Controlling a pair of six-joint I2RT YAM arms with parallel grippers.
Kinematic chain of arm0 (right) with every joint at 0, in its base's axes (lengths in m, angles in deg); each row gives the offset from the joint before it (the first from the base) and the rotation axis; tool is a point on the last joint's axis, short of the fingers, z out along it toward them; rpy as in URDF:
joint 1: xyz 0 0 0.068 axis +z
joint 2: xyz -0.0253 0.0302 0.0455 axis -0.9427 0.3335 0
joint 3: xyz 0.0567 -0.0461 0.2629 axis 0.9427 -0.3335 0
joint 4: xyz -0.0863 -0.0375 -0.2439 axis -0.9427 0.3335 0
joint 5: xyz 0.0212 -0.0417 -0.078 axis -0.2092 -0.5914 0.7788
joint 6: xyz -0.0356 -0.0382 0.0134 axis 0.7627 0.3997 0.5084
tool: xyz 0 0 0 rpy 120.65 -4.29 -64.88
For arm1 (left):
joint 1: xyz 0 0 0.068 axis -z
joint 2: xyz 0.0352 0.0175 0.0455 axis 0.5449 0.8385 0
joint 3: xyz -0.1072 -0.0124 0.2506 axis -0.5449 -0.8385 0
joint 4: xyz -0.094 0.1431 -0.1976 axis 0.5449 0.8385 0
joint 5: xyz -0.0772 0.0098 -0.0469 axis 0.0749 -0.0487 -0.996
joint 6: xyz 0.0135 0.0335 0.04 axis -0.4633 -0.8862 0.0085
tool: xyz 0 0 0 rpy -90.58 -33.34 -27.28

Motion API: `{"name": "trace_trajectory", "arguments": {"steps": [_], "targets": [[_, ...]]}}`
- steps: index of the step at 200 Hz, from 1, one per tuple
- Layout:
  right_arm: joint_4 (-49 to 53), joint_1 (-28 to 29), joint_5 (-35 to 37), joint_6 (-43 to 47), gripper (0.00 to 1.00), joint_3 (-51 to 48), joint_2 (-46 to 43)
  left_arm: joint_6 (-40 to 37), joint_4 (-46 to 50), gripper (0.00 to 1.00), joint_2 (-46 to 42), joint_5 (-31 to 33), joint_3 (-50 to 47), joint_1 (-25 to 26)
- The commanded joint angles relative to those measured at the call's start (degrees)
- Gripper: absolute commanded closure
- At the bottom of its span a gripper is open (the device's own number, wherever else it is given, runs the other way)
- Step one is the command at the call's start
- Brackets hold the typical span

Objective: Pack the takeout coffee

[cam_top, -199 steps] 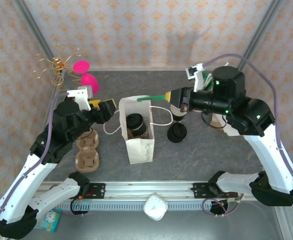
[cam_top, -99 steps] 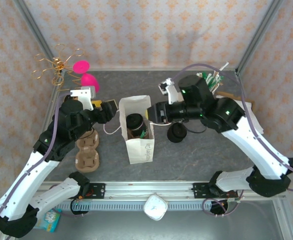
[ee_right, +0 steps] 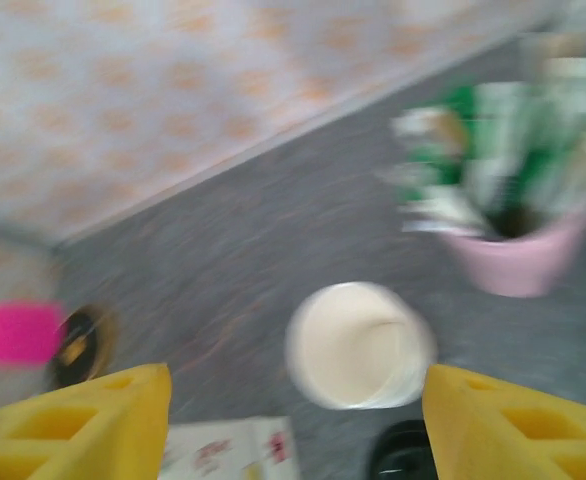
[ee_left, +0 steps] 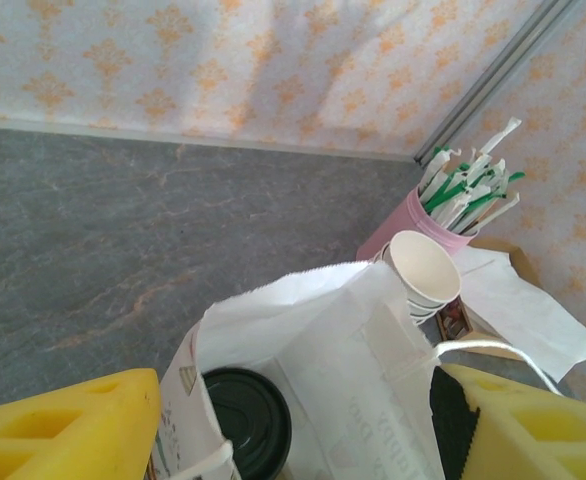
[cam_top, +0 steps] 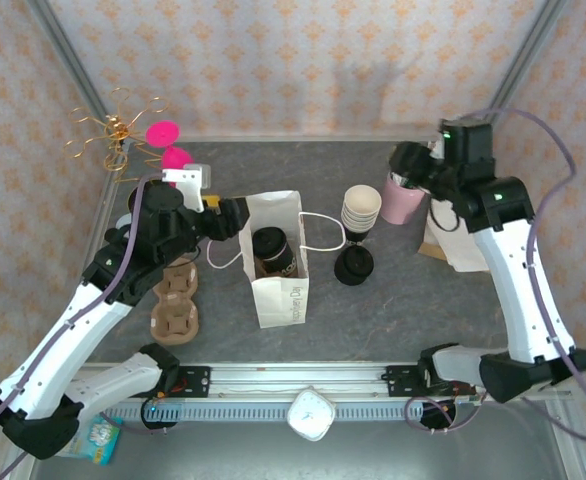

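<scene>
White bag (ee_left: 353, 380) rim, coffee (ee_left: 243, 425) inside, between spread left fingers (ee_left: 63, 425); right fingers (ee_right: 83, 420) apart, empty.

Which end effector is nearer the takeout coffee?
Left: the left end effector is at the bag, beside the takeout coffee; the right end effector is far off by the pink straw holder.

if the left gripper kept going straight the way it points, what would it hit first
Probably the white paper bag, whose open top lies between the yellow fingers of the left gripper, with the black-lidded coffee cup inside just beyond. Depth is hard to judge.
</scene>
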Motion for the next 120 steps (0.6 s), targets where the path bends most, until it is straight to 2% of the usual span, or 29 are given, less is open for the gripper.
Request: {"name": "trace_trajectory", "arguments": {"steps": [1,38,69,92,120], "targets": [[-0.81,-9.66,2.47,-1.84,0.3,-7.32,-3.44,-4.09,-0.6,0.26,1.06,-1.43,3.0,0.41],[-7.14,-22.51,-1.44,-6.54,0.26,-25.43,-9.99,-8.19,0.06,0.24,3.06,-3.85,4.34,0.48],[-11.22,-31.09,-4.49,-10.82,0.2,-38.56,-14.33,-10.05,-0.45,0.23,3.35,-5.89,3.24,0.47],[-17.37,-34.79,-7.61,-14.89,0.12,-47.24,-17.05,-11.24,-0.21,0.22,3.75,-6.03,2.72,0.45],[-24.59,-35.86,-12.11,-17.3,0.09,-51.9,-13.34,-11.4,0.24,0.22,4.52,-6.16,2.94,0.42]]}}
